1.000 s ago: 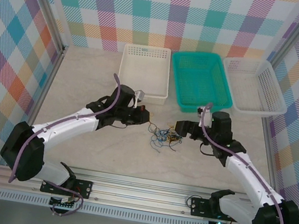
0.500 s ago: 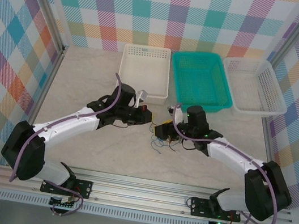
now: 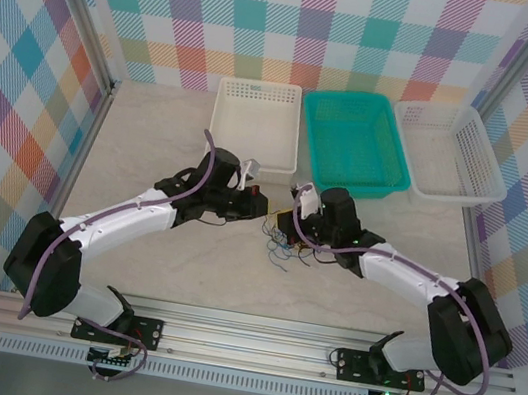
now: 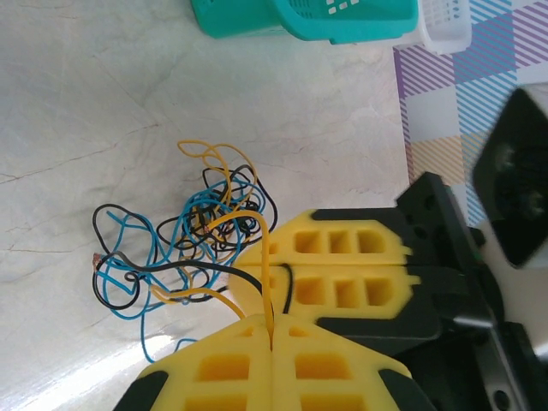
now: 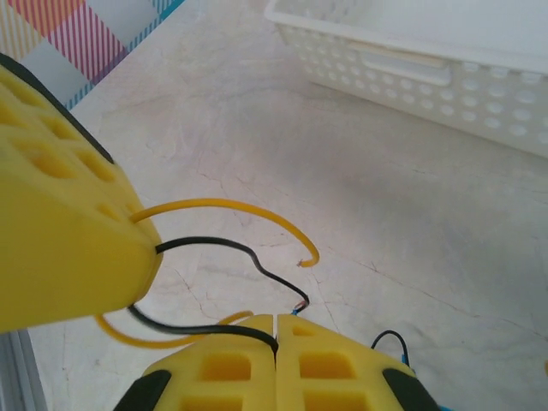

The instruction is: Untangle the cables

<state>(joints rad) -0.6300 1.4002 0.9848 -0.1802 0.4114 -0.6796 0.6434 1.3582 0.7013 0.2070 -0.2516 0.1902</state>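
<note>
The cables lie as a small tangle of orange-yellow, black and blue cords on the table between the two arms. My left gripper is shut on an orange-yellow cable that runs up from its seam into the tangle. My right gripper is shut on a black cable and sits right beside the left one. In the left wrist view the right gripper's yellow fingers stand just behind the left pair. In the top view the left gripper and the right gripper almost touch.
Three baskets stand in a row at the back: a white basket, a teal basket and a second white basket. The table is pale marble-patterned. Checked walls close in both sides.
My right gripper swung left from beside the tangle to right next to the left gripper and shut on a black cable. The left arm has hardly moved.
</note>
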